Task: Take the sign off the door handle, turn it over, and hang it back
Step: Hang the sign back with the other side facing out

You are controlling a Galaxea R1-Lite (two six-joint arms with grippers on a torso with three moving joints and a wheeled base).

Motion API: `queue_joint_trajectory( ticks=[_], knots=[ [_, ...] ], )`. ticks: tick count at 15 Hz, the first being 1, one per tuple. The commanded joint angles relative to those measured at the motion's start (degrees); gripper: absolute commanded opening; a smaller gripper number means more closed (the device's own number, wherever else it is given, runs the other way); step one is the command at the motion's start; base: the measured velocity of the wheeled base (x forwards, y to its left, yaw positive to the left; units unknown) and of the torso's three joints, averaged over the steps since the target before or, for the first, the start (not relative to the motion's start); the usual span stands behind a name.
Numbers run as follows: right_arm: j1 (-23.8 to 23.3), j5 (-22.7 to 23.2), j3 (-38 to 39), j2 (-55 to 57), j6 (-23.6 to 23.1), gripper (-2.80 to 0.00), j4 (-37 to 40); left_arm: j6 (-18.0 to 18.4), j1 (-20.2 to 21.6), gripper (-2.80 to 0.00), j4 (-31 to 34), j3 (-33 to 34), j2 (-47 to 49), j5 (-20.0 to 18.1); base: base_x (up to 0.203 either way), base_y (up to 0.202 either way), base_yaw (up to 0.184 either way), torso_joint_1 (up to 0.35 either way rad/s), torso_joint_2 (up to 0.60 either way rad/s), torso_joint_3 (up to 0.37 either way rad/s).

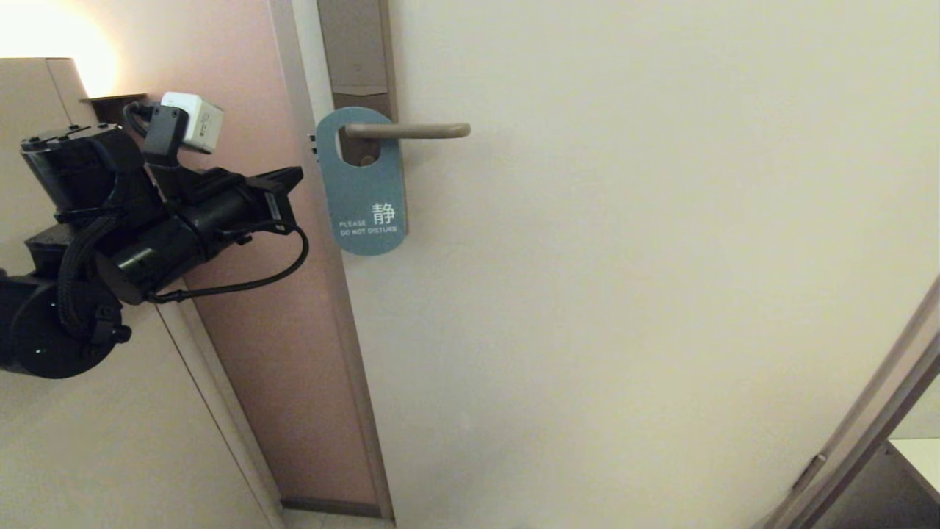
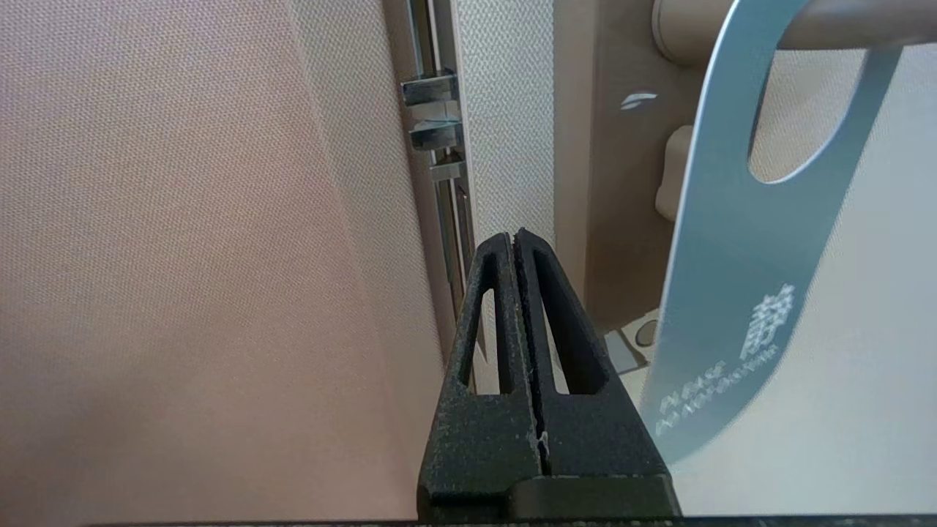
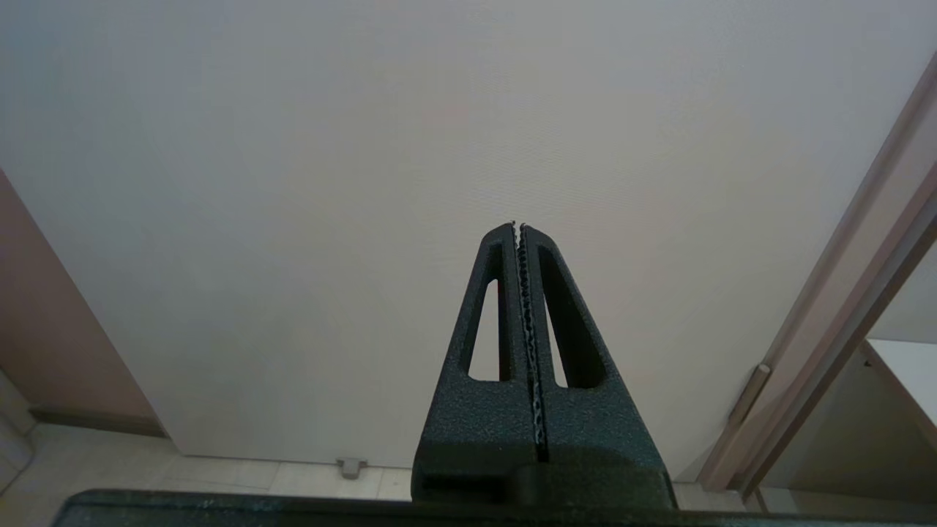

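On the door handle (image 1: pixel 418 131), a slim bronze-grey lever jutting from a tall brown backplate (image 1: pixel 358 51), hangs the sign (image 1: pixel 365 192), its hole looped over the lever close to the plate. Its teal-blue face is turned outward, showing a white character above "PLEASE DO NOT DISTURB", and its rounded lower end hangs flat against the pale door (image 1: pixel 624 294). From the left wrist view the sign (image 2: pixel 739 293) shows slanted, with the lever (image 2: pixel 856 25) passing through its oval cut-out.

Just beside the sign, on the side of the door's edge, sits the left gripper (image 1: pixel 294 184), its tip close to the hanger but apart from it; its black fingers (image 2: pixel 490 322) are pressed together with nothing between them. Past them runs the latch hardware (image 2: pixel 432 110) in the door's edge, next to a pinkish wall panel (image 1: pixel 242 88).

Lower down, the right gripper (image 3: pixel 518 228) faces bare door, its serrated fingers likewise pressed together on nothing, with the floor tiles (image 3: pixel 219 479) below.
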Motion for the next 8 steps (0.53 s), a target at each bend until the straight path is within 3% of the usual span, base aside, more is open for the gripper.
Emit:
queue_joint_trajectory(
  ticks=[1, 8],
  knots=[
    [0.0, 0.0, 0.0, 0.0, 0.0, -2.8, 0.0, 0.0, 0.0, -2.8, -0.2, 0.2, -0.8, -0.1, 0.0, 0.0, 0.0, 0.0, 0.0, 0.0],
    [0.0, 0.0, 0.0, 0.0, 0.0, -2.8, 0.0, 0.3, -0.6, -2.8, 6.9, 8.4, -16.5, -0.6, 0.0, 0.0, 0.0, 0.0, 0.0, 0.0]
  ],
)
